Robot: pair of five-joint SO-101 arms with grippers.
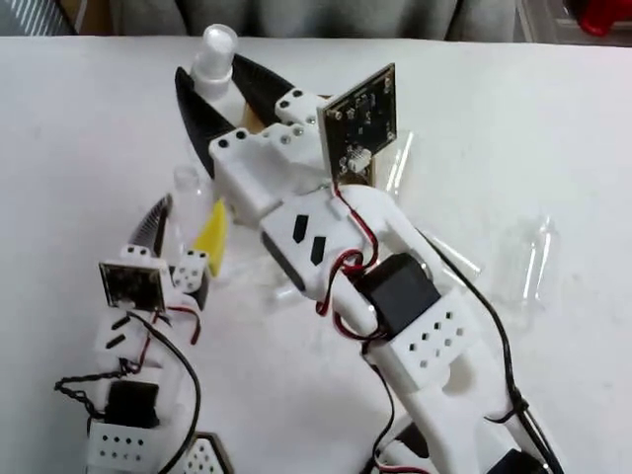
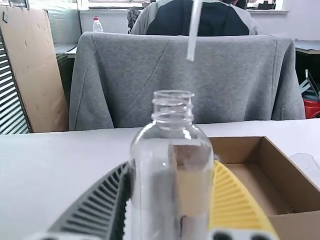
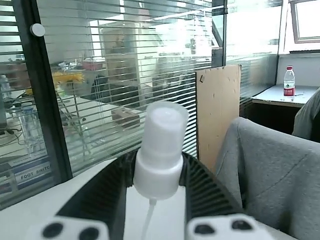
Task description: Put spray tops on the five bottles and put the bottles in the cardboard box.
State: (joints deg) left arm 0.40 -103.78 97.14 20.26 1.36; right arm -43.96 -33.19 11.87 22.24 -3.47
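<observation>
The cardboard box (image 2: 272, 162) sat open on the white table (image 1: 89, 118). The other things are placed from it.

Just beside the box, at its near corner, the left gripper (image 2: 172, 167) was pinching a clear bottle (image 2: 172, 150). Its grey finger and its yellow finger pressed against opposite sides of the body. The bottle stood upright, and its threaded neck was open and uncapped.

Above the box's edge, higher than the bottle, the right gripper (image 3: 160, 160) was closed round a white spray top (image 3: 159, 150). Its two black fingers clamped the collar, and the nozzle cap stood clear above them. The top's thin dip tube (image 2: 192, 30) hung straight down. The tube's end was over the bottle's neck and apart from it, with open air between the two.

In the high view the right arm covered most of the box. A brown strip under the wrist was probably the box's wall, though too little of it showed to be sure.

A second bottle (image 1: 528, 262), clear and lacking a top, lay on its side on the table. It was well apart from the box, beyond the right arm.

Behind the box, past the table's far edge, a grey jacket (image 2: 175, 80) was draped over a chair.
</observation>
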